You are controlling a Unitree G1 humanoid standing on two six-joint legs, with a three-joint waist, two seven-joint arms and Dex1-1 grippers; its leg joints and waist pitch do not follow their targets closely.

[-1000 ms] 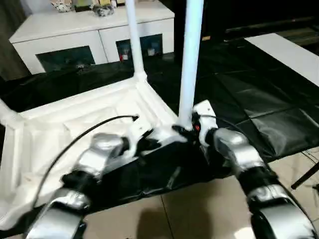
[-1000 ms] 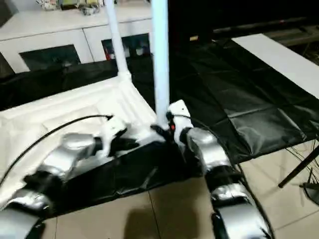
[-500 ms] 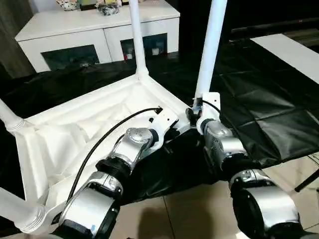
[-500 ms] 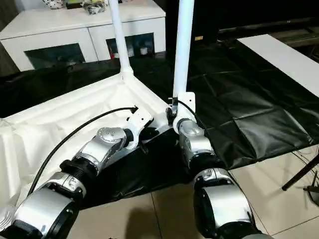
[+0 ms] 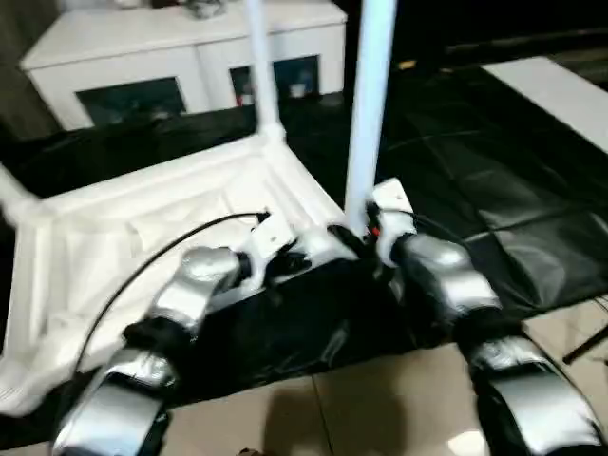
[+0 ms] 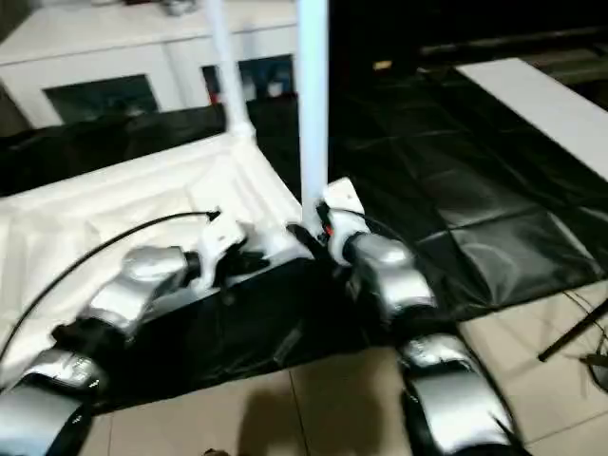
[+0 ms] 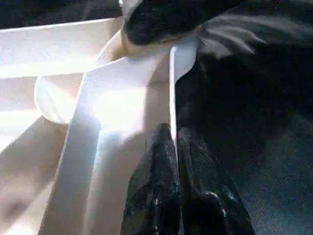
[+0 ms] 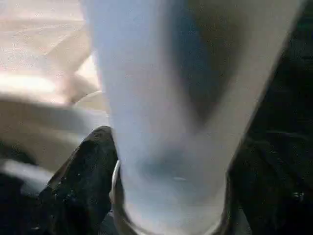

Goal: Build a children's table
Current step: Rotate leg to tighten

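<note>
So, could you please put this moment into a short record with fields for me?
tabletop: white tabletop upside down on the black-covered work table
near leg: leg upright in the corner socket
far leg: second leg upright at the far corner
left gripper: left gripper shut on the tabletop's rim
right gripper: right gripper at the near leg's base, fingers either side
background: white cabinet

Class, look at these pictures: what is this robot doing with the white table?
The robot is building a small white table. The tabletop lies upside down on a black-covered work table. The right gripper sits around the base of the nearest leg, which stands upright in its corner socket. The left gripper, shut, pinches the tabletop's rim beside that corner. Another leg already stands at the far corner.
</note>
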